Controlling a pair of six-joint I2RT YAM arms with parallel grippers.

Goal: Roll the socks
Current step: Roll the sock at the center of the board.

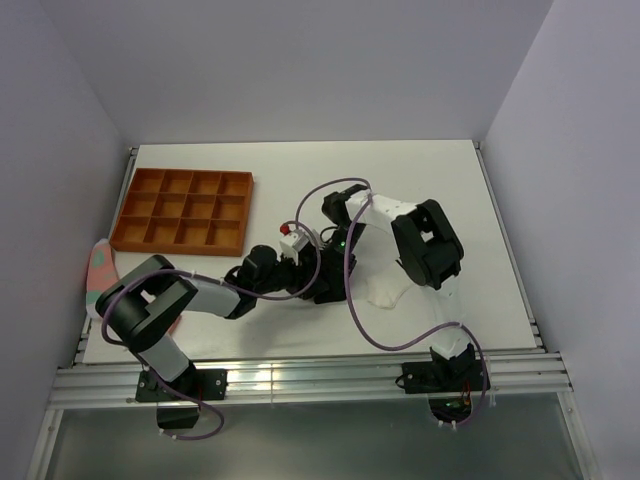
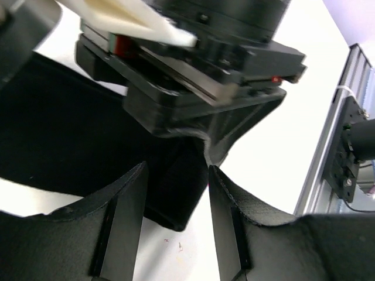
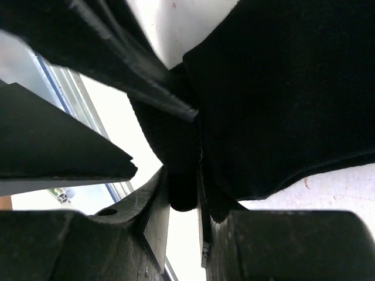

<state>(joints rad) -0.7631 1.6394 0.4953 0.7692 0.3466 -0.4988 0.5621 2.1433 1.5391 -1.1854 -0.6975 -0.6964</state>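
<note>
The black sock [image 2: 58, 134] lies bunched on the white table under both grippers, near the middle of the top view. My left gripper [image 2: 177, 168] is open; a folded corner of the black sock [image 2: 170, 199] sits between its fingers, with a gap on the right side. My right gripper [image 3: 184, 178] is shut on a fold of the black sock [image 3: 281, 88] and hangs just above the left one. The right gripper's body [image 2: 205, 76] fills the top of the left wrist view. The white sock [image 1: 386, 292] lies crumpled just right of the grippers.
An orange compartment tray [image 1: 183, 210] stands at the back left. A pink fabric piece with teal patches [image 1: 100, 268] lies at the table's left edge. An aluminium rail [image 1: 300, 378] runs along the near edge, by the arm bases.
</note>
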